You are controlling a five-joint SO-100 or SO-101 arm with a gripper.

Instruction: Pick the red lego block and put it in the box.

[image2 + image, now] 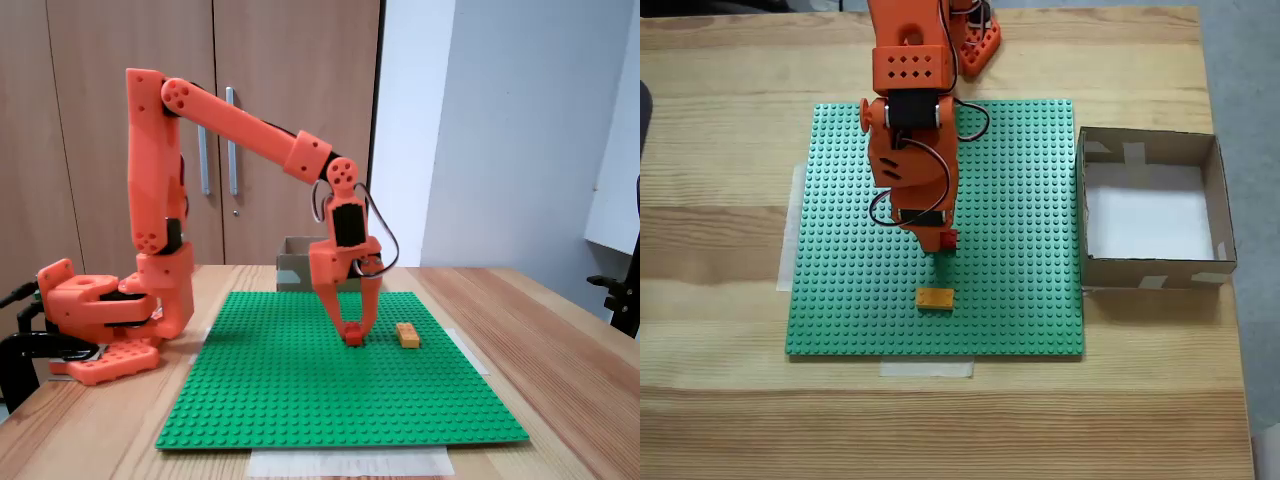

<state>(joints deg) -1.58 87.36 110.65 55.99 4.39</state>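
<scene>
- Pale tape (pixel 926 369) lies on the wooden table (pixel 720 420) at the near edge of the green baseplate (pixel 1020 300) in the top-down fixed view.
- Next, a yellow-orange brick (pixel 935 298) sits on the baseplate, just in front of my pincer and apart from it.
- My pincer (pixel 352 331) points straight down at the middle of the baseplate, its two fingers narrowed around the red lego block (pixel 353 336), which rests on the studs between their tips.
- From above, my arm (pixel 912 150) covers most of that block; only a red corner (pixel 949 239) shows.
- To the right in that view, the box (pixel 1087 215) stands off the baseplate's edge, white bottom bare, well apart from the block.
- Farthest back in the side fixed view are wooden cabinet doors (pixel 280 120).
</scene>
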